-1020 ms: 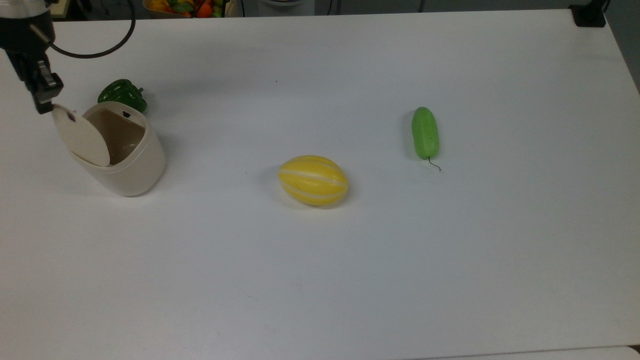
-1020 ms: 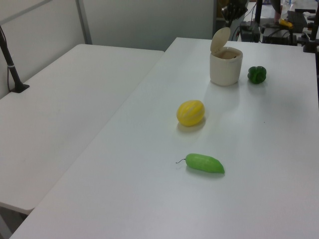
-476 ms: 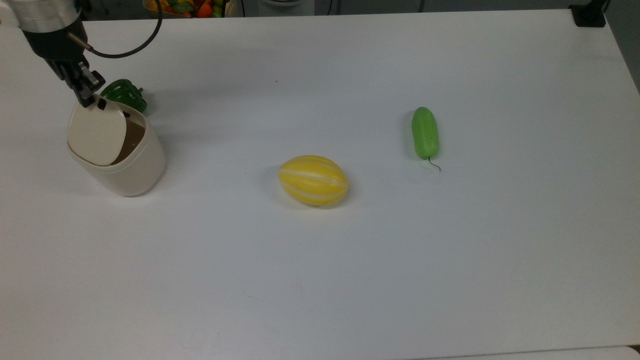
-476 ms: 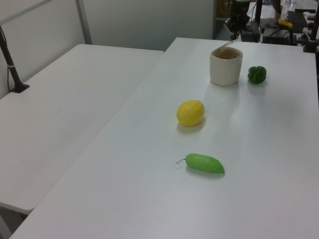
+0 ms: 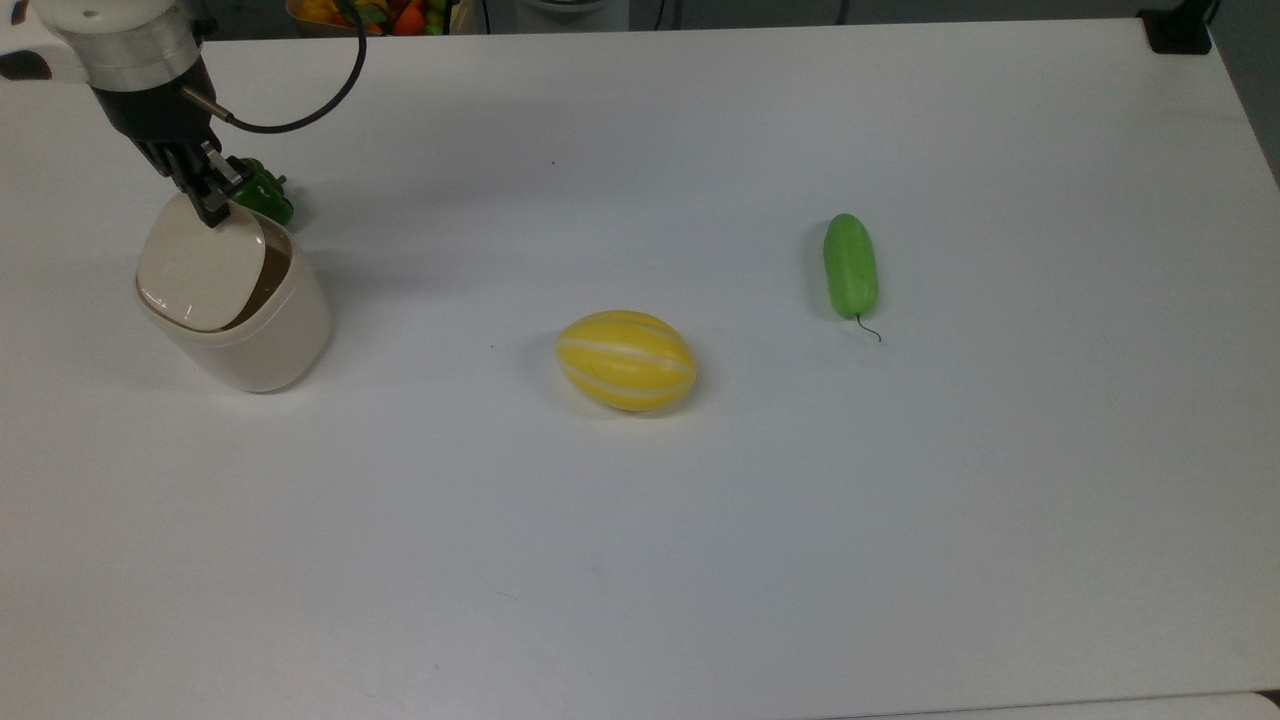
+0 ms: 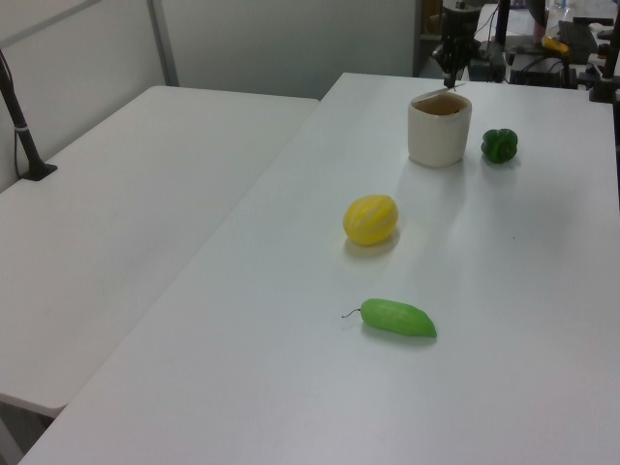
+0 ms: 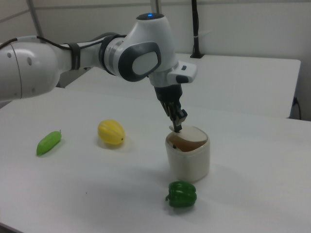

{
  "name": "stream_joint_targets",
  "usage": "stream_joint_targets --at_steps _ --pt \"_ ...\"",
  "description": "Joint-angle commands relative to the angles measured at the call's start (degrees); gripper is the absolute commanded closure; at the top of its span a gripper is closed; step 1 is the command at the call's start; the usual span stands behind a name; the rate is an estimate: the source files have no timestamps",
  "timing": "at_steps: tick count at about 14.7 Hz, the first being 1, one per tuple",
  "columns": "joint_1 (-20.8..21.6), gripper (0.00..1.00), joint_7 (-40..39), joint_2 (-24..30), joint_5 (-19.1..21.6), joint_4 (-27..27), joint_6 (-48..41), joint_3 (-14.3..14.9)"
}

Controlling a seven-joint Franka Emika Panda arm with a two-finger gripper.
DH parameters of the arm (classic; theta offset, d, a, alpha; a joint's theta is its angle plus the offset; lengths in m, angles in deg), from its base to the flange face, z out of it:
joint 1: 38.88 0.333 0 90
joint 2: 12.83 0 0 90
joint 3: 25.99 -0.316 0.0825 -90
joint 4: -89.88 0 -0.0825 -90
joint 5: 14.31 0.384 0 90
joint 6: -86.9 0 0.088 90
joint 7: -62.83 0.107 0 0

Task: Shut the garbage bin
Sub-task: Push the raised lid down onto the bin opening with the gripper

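The cream-beige garbage bin (image 5: 275,340) stands at the top view's left, with its flat lid (image 5: 195,270) tilted low over the opening. A brown gap of the inside still shows on the lid's right side. My gripper (image 5: 212,208) is shut, its tip pressing down on the lid's far edge with nothing between the fingers. In the right view the gripper (image 7: 177,127) touches the lid (image 7: 195,132) on top of the bin (image 7: 189,162). The left view has the gripper (image 6: 451,81) just above the bin (image 6: 438,136).
A green pepper (image 5: 265,200) sits right behind the bin, partly under my wrist. A yellow melon (image 5: 626,360) lies mid-table and a green cucumber (image 5: 850,265) further to the top view's right. A black clamp (image 5: 1180,30) holds the far right corner.
The lid has swung from standing open down to nearly flat over the bin. My gripper has moved to the top view's right, pushing on the lid's edge.
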Motion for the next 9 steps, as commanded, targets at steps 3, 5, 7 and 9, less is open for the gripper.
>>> stream_joint_targets --at_steps 3,5,7,9 --pt "0.34 1.0 -0.98 0.25 -1.0 -1.93 -0.54 -0.52" --pt "0.34 1.0 -0.98 -0.36 -1.34 -2.02 -0.37 -0.6" --pt "0.34 1.0 -1.06 -0.46 -1.44 -2.02 -0.37 -0.6" --pt "0.34 1.0 -1.06 -0.63 -1.44 -2.02 -0.37 -0.6"
